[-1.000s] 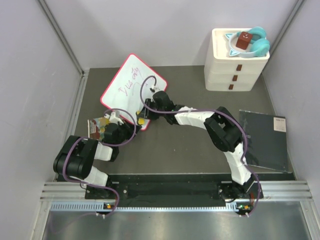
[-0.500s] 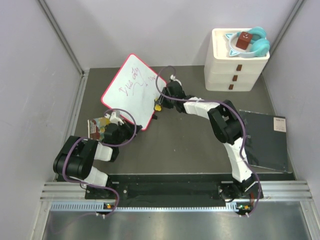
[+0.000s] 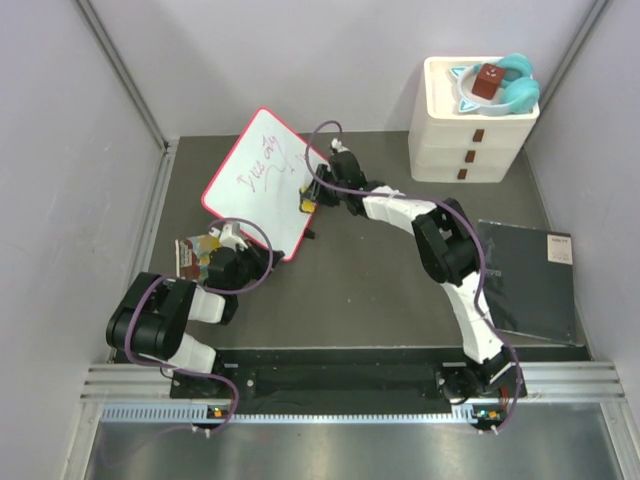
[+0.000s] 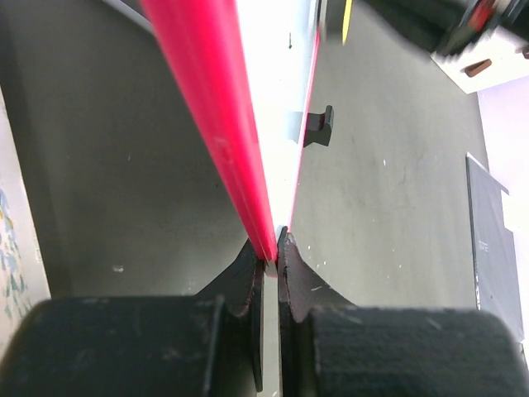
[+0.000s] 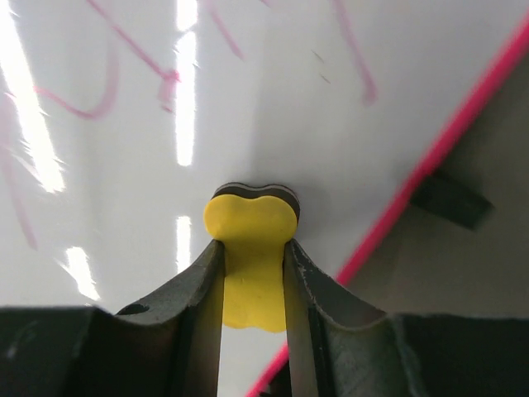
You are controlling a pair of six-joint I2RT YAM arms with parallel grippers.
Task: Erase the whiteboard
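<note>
The whiteboard (image 3: 262, 180) with a red-pink frame is tilted up at the back left, red handwriting on its face. My left gripper (image 3: 243, 255) is shut on its near corner; the left wrist view shows the frame edge (image 4: 223, 132) pinched between the jaws. My right gripper (image 3: 312, 195) is shut on a yellow eraser (image 5: 250, 240) with a dark felt layer, pressed against the board's white face (image 5: 248, 99) near its right edge. Red strokes remain above and left of the eraser. A black support piece sticks out from behind the frame.
A white drawer unit (image 3: 470, 130) with a teal object and a brown block on top stands at the back right. A dark flat sheet (image 3: 525, 275) lies at the right. A patterned card (image 3: 192, 255) lies by the left gripper. Grey walls enclose the table.
My right gripper with the eraser has moved up the board from its lower corner toward its right edge, then slightly left. The left gripper has kept hold of the corner.
</note>
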